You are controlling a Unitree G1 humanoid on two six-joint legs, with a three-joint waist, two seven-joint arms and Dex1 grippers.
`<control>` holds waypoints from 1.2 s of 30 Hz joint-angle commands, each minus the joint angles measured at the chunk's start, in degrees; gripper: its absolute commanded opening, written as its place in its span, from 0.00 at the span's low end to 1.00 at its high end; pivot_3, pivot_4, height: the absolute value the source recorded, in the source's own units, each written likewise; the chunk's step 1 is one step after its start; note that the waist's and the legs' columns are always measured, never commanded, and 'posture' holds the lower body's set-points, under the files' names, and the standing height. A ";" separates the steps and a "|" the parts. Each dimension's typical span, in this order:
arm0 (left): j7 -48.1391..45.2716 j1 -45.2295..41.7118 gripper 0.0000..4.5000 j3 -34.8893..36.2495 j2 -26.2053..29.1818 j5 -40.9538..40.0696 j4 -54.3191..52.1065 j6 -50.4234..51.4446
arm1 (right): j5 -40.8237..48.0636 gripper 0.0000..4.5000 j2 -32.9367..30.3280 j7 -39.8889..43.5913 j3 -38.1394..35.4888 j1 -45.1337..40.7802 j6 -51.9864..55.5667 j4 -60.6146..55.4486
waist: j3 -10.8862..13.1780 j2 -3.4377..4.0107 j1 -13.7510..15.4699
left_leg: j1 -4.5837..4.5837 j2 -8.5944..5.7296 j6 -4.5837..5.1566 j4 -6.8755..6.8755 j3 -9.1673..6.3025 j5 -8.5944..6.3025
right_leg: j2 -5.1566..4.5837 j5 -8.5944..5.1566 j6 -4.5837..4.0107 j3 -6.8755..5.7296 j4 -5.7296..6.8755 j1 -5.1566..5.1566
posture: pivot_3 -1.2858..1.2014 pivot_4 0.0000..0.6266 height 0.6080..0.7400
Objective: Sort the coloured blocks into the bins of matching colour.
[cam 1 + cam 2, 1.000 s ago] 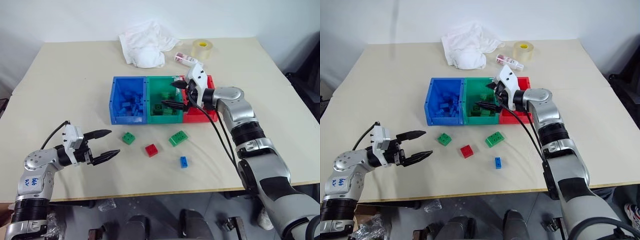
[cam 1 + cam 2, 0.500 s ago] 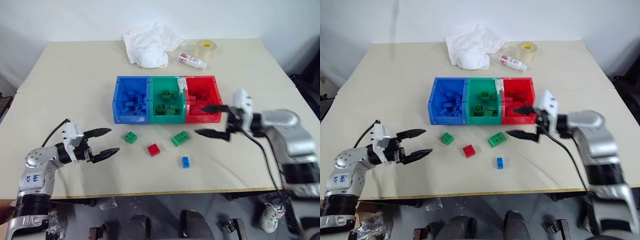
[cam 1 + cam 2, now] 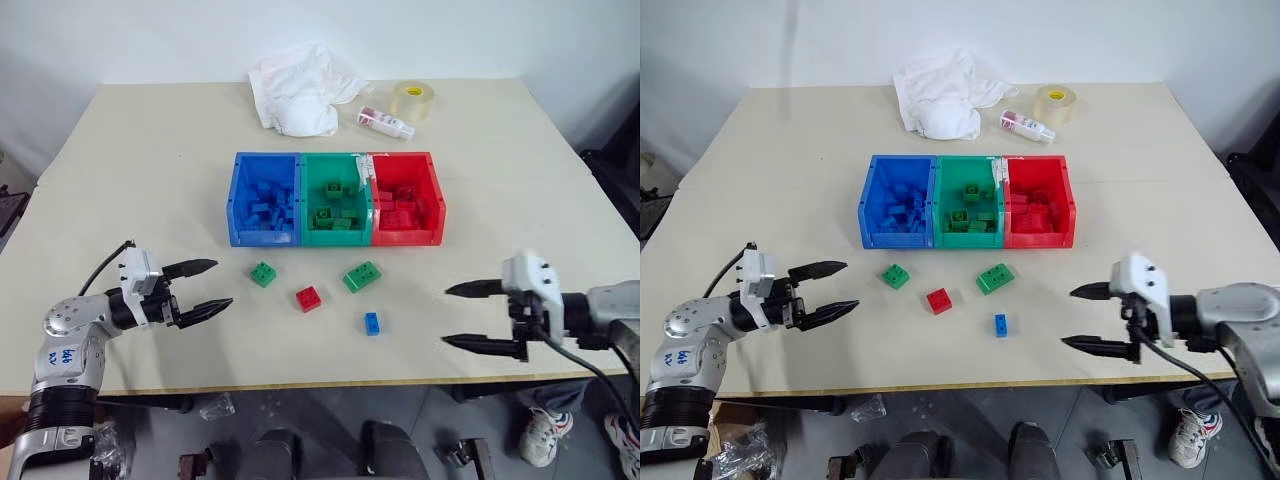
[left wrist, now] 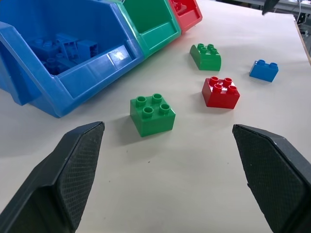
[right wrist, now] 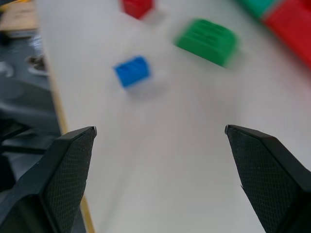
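Blue (image 3: 265,200), green (image 3: 334,197) and red (image 3: 404,197) bins stand joined in a row mid-table, each holding bricks of its own colour. In front of them lie loose blocks: a small green one (image 3: 263,273), a red one (image 3: 308,298), a larger green one (image 3: 360,276) and a small blue one (image 3: 371,323). My left gripper (image 3: 207,288) hovers open and empty at the left near the front edge, pointing toward the small green block (image 4: 152,114). At the right front my right gripper (image 3: 464,315) is open and empty, pointing toward the blue block (image 5: 132,71).
At the table's far side lie a crumpled white cloth (image 3: 298,88), a small bottle on its side (image 3: 385,122) and a roll of clear tape (image 3: 412,100). The table's front edge (image 3: 330,383) runs just below both grippers.
My right gripper has pulled back from over the green and red bins to the table's right front, staying open. The left gripper has stayed in place. The camera shifted slightly.
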 commanded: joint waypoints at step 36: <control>3.37 4.82 1.00 0.00 -3.25 -1.97 -10.35 1.31 | -11.61 0.33 30.04 -12.30 18.29 -36.92 -9.73 23.85 | -0.01 0.00 -0.89 | -0.03 -0.03 -0.06 -0.02 -0.15 0.00 | 0.04 0.00 -0.01 -0.05 0.11 -0.10 | 0.52 0.24 1.00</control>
